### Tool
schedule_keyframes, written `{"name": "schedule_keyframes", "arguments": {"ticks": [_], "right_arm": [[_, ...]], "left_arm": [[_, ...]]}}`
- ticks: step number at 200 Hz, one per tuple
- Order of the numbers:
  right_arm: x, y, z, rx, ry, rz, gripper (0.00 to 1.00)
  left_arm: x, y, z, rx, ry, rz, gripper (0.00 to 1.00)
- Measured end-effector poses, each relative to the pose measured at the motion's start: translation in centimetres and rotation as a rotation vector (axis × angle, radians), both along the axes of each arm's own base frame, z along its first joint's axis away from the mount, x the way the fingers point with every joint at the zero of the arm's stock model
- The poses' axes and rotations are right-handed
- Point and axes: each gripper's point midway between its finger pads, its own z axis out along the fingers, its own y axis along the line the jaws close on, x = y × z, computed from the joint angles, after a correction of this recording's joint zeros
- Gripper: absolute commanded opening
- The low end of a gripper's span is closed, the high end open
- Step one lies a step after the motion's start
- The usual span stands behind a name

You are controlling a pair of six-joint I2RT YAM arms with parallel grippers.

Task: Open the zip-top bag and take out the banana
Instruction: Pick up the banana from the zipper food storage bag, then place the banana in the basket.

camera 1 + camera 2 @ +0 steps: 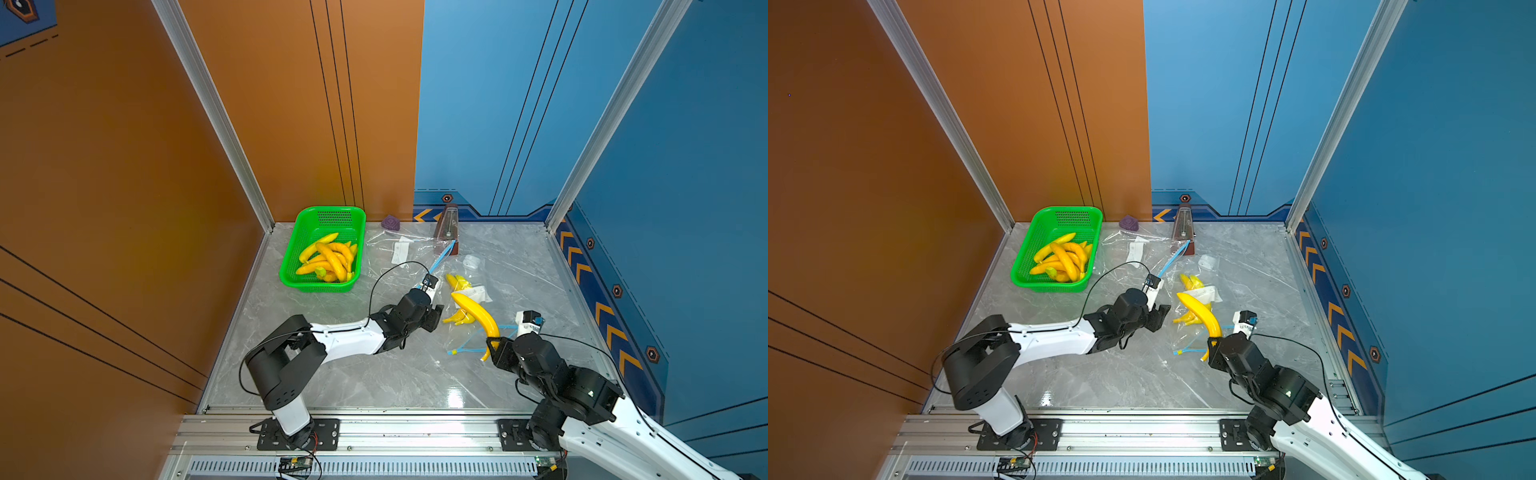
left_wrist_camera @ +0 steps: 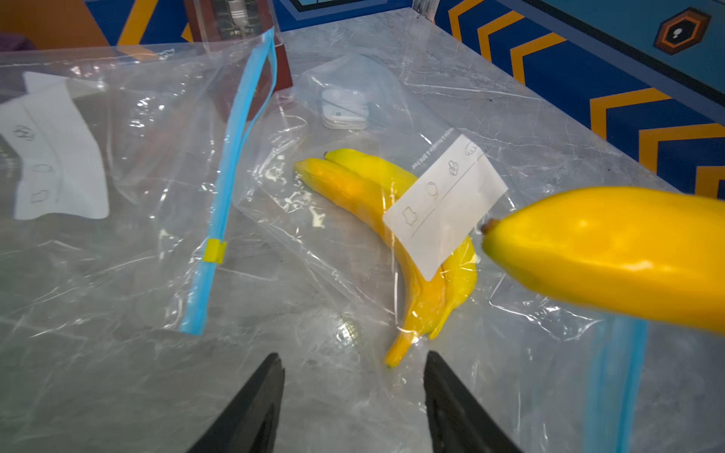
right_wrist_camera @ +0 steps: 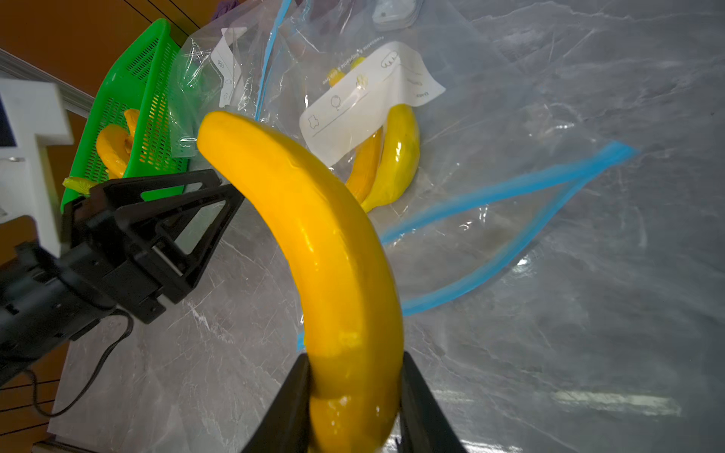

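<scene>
Top views, right claw: your right claw (image 1: 492, 345) is clamped across the banana (image 1: 478, 313) a little up from its stalk, and most of the fruit arcs up and away from the jaws.
Top views, banana: it hangs above the desk (image 1: 374, 374), clear of the zip-top bag (image 1: 457, 336), which lies flat just beyond and beneath that claw.
Top views, left claw: your left claw (image 1: 436, 316) sits low just beside the bag, across it from the right claw. The green basket (image 1: 332, 220) of fruit is well apart, off past it.
Left wrist, left claw: the jaws stand apart with nothing between them, only clear film on the desk below. Two bananas (image 2: 372, 196) lie inside the bag straight ahead of the tips, and a second bag (image 2: 157, 157) lies off to the side.
Right wrist, grip: both fingers press opposite flanks of the banana, and its long end overhangs ahead of the tips. Past it, the bag's blue zip strip (image 3: 510, 190) gapes open.
Handling, banana: it looks glossy, stiff and light, so you can expect it to be slippery and to pivot in the jaws if the grip is loose.
Handling, hold: take it across the narrow flanks, as you have it, though closer to mid-length would balance it better.
Handling, bag: the film looks thin and floppy, so pinch it at the zip strip rather than the slack sheet.
</scene>
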Motion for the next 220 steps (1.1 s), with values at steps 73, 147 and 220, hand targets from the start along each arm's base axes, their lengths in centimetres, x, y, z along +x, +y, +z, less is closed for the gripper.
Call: {"name": "schedule_keyframes", "arguments": {"ticks": [73, 147, 220], "right_arm": [[8.2, 10.6, 2.6, -0.074, -0.075, 0.125, 0.11], [17.7, 25.8, 4.3, -0.038, -0.177, 0.279, 0.10], [24.1, 35.9, 3.2, -0.052, -0.259, 0.377, 0.10]], "left_arm": [[-2.1, 17.0, 9.3, -0.044, -0.131, 0.366, 0.73], [-6.3, 27.9, 8.9, -0.075, -0.118, 0.665, 0.81], [-7.9, 31.1, 7.2, -0.073, -0.090, 0.758, 0.82]]}}
